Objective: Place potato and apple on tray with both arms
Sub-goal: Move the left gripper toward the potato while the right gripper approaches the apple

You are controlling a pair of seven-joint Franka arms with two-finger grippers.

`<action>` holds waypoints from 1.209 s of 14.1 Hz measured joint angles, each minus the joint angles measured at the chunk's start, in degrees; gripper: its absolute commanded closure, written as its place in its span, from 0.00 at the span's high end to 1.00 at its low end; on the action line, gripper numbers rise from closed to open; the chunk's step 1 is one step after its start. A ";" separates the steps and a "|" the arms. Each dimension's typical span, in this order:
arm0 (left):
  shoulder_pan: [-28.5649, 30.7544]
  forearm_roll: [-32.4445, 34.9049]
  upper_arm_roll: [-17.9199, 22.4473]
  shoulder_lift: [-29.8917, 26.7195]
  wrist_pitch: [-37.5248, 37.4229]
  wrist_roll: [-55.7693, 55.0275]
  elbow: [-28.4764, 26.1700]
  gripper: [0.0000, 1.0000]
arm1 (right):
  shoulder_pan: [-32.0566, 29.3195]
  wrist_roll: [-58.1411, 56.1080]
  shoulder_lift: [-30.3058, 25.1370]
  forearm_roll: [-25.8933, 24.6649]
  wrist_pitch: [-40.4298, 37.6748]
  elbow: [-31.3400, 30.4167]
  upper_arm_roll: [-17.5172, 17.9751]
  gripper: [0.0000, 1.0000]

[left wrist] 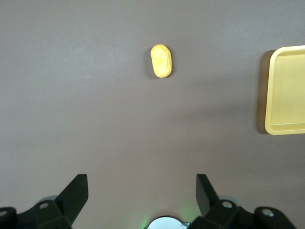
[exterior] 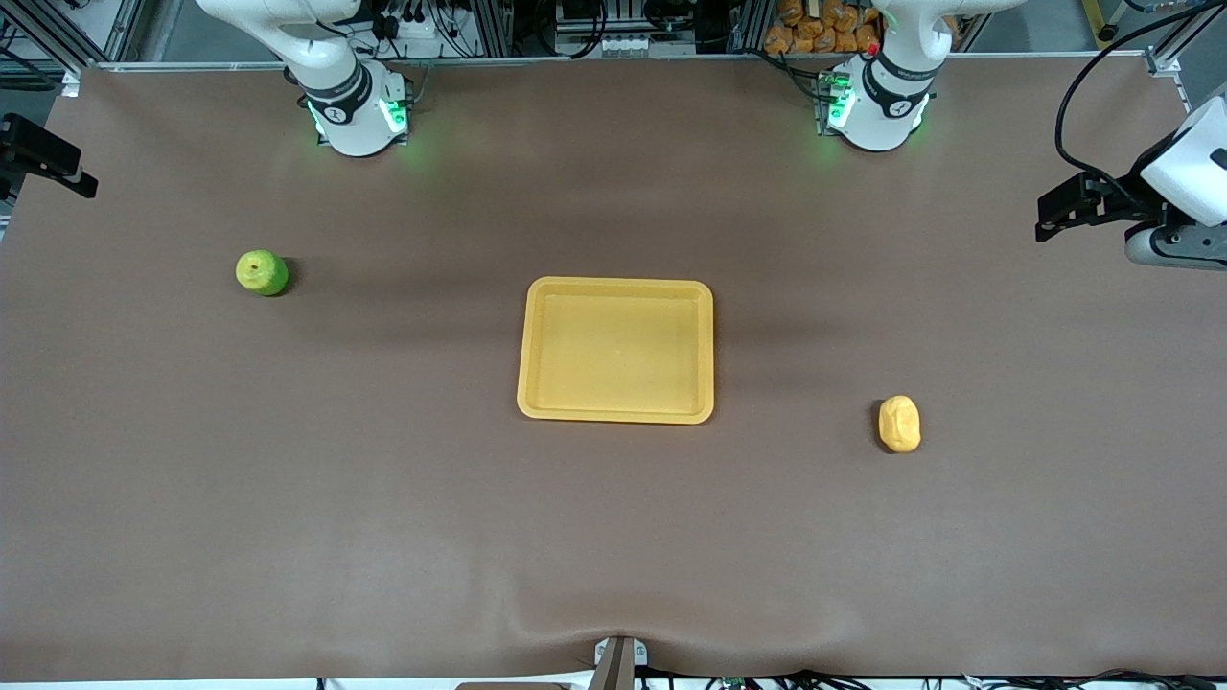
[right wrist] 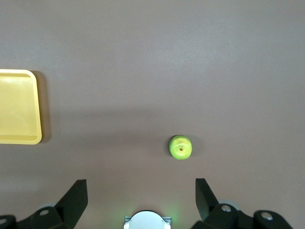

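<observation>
The yellow-orange tray (exterior: 525, 350) lies empty at the middle of the table. The green apple (exterior: 261, 272) sits on the table toward the right arm's end, farther from the front camera than the tray's middle. The pale yellow-orange potato (exterior: 899, 423) lies toward the left arm's end, nearer to the front camera. My left gripper (left wrist: 141, 191) is open and empty, high over its own base; its wrist view shows the potato (left wrist: 161, 60) and a tray edge (left wrist: 268, 90). My right gripper (right wrist: 141, 193) is open and empty, high over its base; its view shows the apple (right wrist: 180, 147) and a tray edge (right wrist: 37, 105).
The arm bases, right (exterior: 355, 110) and left (exterior: 877, 105), stand with green lights at the table's back edge. My white and black left gripper overhangs the left arm's end. My black right gripper hangs at the right arm's end.
</observation>
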 measured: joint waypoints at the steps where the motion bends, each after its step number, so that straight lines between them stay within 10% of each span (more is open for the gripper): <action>1: 0.00 0.00 0.00 0.00 0.00 0.00 0.00 1.00 | 0.00 0.00 0.01 0.00 0.00 0.00 -0.01 1.00; 17: -1.01 0.00 -1.77 2.36 22.15 5.69 -10.54 1.00 | -1.53 0.00 4.40 -0.18 -0.05 0.04 -0.63 1.00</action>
